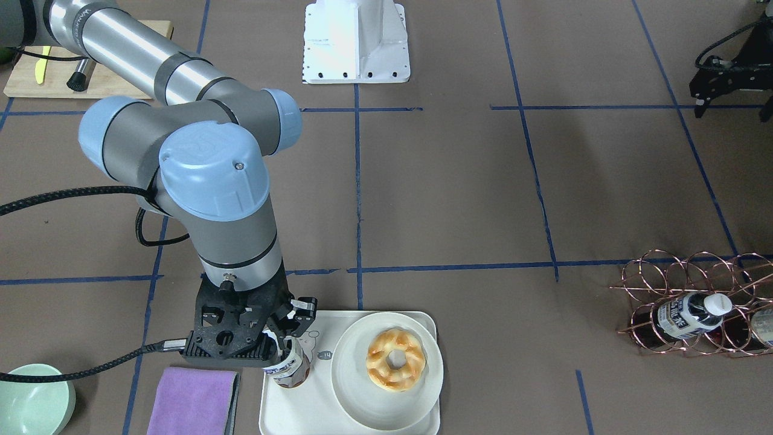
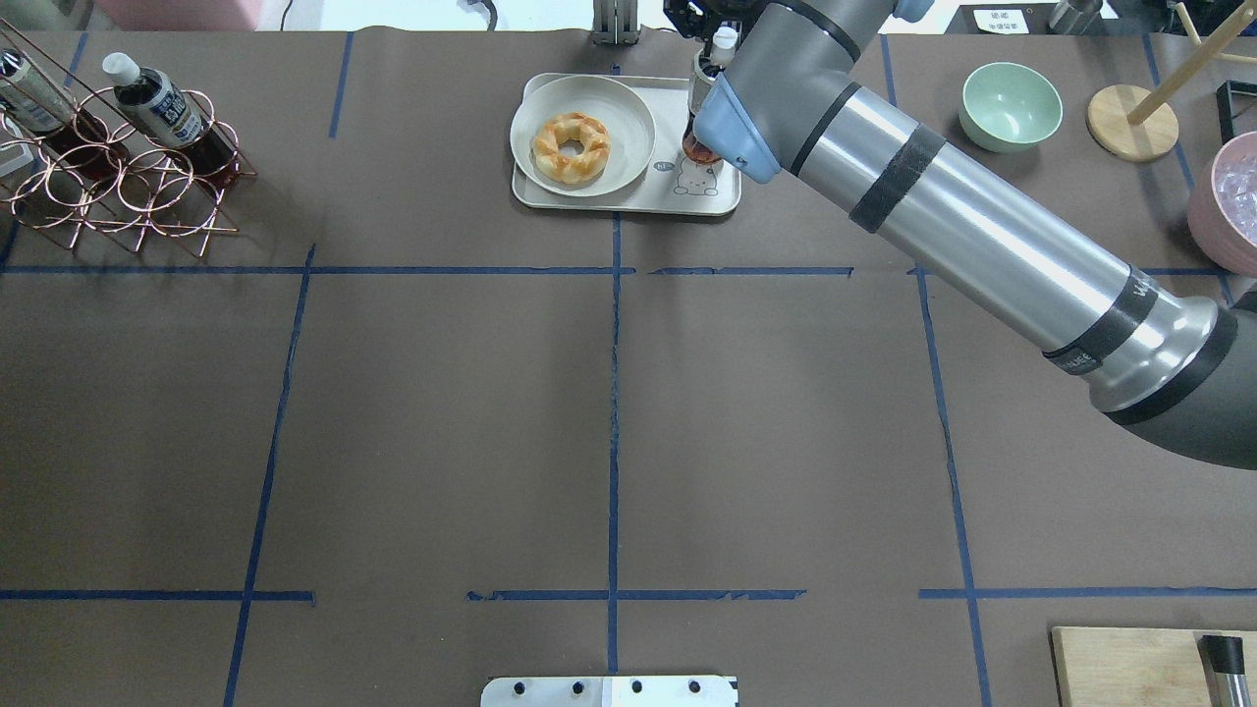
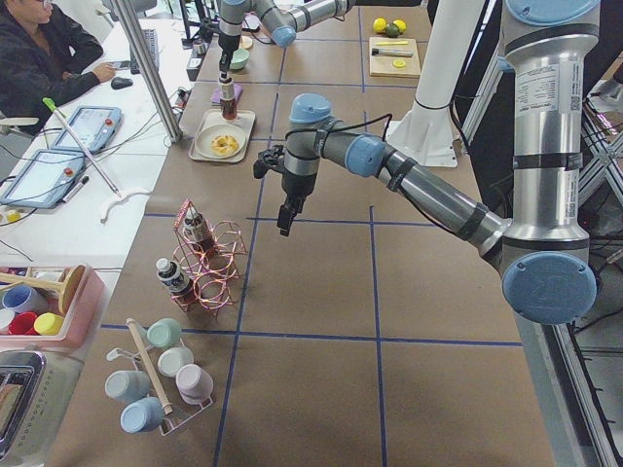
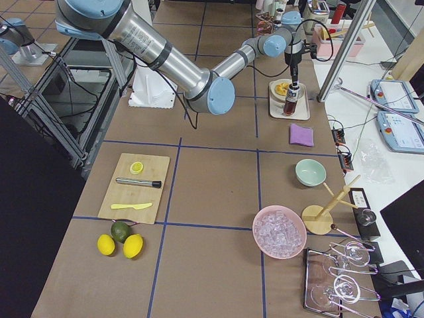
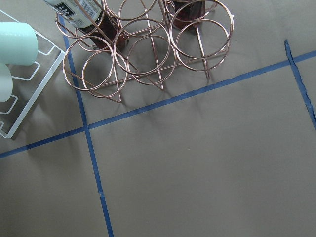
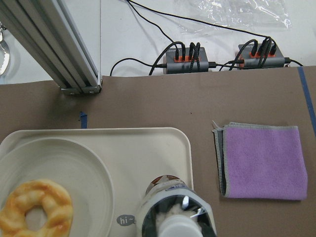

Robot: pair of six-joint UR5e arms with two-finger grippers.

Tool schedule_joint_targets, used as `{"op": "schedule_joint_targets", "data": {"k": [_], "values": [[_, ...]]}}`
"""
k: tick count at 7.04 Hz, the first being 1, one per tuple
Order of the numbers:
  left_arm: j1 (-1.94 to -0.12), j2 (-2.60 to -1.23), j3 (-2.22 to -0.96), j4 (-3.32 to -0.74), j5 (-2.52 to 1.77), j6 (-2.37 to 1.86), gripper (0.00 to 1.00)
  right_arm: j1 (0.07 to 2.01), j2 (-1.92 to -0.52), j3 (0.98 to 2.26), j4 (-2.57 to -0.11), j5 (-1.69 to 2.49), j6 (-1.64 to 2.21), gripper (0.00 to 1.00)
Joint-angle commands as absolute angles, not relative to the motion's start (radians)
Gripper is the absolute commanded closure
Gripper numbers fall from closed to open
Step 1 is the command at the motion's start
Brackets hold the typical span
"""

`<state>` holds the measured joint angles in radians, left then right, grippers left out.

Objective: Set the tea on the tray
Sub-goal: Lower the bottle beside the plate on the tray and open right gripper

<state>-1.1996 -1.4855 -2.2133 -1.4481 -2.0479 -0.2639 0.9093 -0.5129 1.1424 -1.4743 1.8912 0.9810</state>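
The tea (image 1: 288, 367) is a small bottle of dark brown liquid with a white and blue label. It stands upright at the corner of the off-white tray (image 1: 302, 417), beside the bear drawing. My right gripper (image 1: 285, 338) is shut on its upper part from above. I cannot tell whether its base touches the tray. The right wrist view looks down on the tea (image 6: 173, 207) over the tray (image 6: 148, 148). The overhead view shows the tea (image 2: 695, 147) and the tray (image 2: 628, 199), partly behind my right arm. My left gripper (image 1: 735, 115) hangs open and empty, far from the tray.
A round cream plate (image 1: 362, 399) with a doughnut (image 1: 395, 359) fills the tray's other half. A purple cloth (image 1: 193, 402) and a green bowl (image 1: 33, 402) lie beside the tray. A copper wire rack (image 1: 694, 302) holds more bottles. A wooden board (image 1: 24, 78) lies behind my right arm.
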Motion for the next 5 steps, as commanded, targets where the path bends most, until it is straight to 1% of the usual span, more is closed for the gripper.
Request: {"op": "schedule_joint_targets", "data": {"k": [1, 2, 3, 4, 5], "values": [[-1.200, -1.486, -2.210, -1.448, -2.048, -0.265, 0.00, 0.908, -0.512, 1.141, -1.474, 1.896, 0.980, 1.00], [-1.200, -1.486, -2.209, -1.448, -2.048, -0.265, 0.00, 0.908, -0.514, 1.141, -1.474, 1.896, 0.979, 0.88], [-1.200, -1.488, -2.209, -1.448, -2.048, -0.265, 0.00, 0.908, -0.518, 1.141, -1.474, 1.896, 0.974, 0.45], [-1.200, -1.488, -2.209, -1.448, -2.048, -0.265, 0.00, 0.908, -0.520, 1.141, -1.474, 1.896, 0.970, 0.20], [-1.200, -1.489, -2.209, -1.448, -2.048, -0.265, 0.00, 0.908, -0.520, 1.140, -1.474, 1.896, 0.959, 0.07]]}}
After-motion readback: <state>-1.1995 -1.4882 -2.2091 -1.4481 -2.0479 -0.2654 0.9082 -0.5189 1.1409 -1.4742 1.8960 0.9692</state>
